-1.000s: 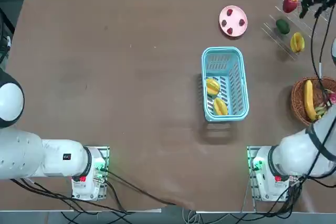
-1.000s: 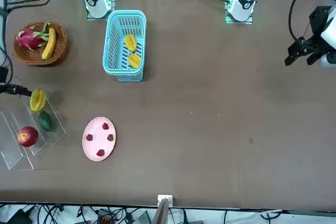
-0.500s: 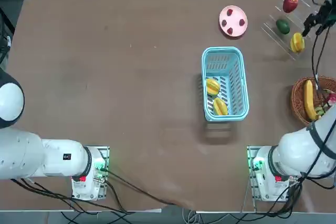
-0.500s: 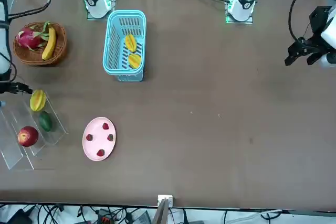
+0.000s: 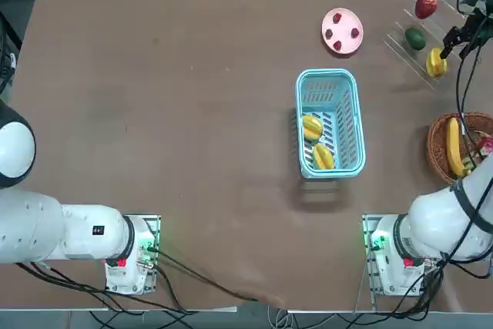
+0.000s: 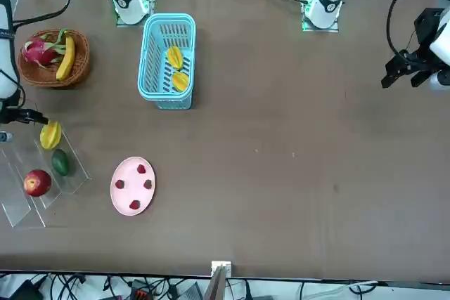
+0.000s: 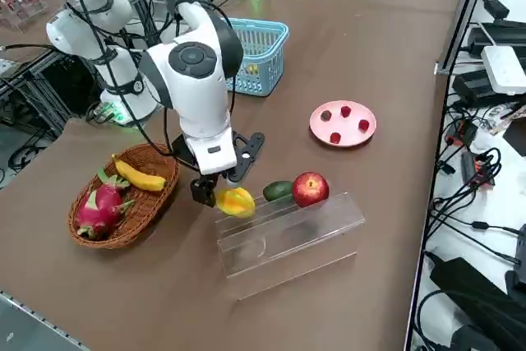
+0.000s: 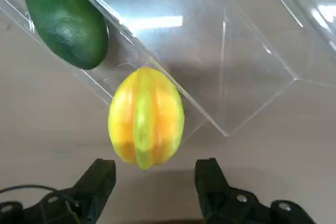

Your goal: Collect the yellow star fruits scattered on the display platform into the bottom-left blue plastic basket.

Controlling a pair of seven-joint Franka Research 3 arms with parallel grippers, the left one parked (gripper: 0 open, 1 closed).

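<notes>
Our star fruit (image 8: 146,118) sits on the near corner of the clear stand (image 7: 283,240), at the end of its step, with the green fruit (image 8: 65,19) just beside it on the same step and the red apple (image 7: 310,189) further along. The right gripper (image 8: 155,182) stands just off it, fingers spread wide with nothing between them, and in the wrist view the fruit lies ahead of the tips and a touch toward one finger. We do best, we judge, to shift a little so that the fruit comes midway between the fingers, then ease in and down until both pads can meet its flanks at the thickest part. The ridges may let a pad slip or roll the fruit — so we close slowly and square to its length. We keep the outer side of each finger away from the green fruit and the acrylic edge, since a nudge there could slide the stand. Then we lift straight up before swinging over to the blue basket (image 5: 358,125), where two star fruits (image 5: 312,127) already lie toward the arms' side; a low release beside them, into the bare part of the floor, should keep this one from bouncing.
</notes>
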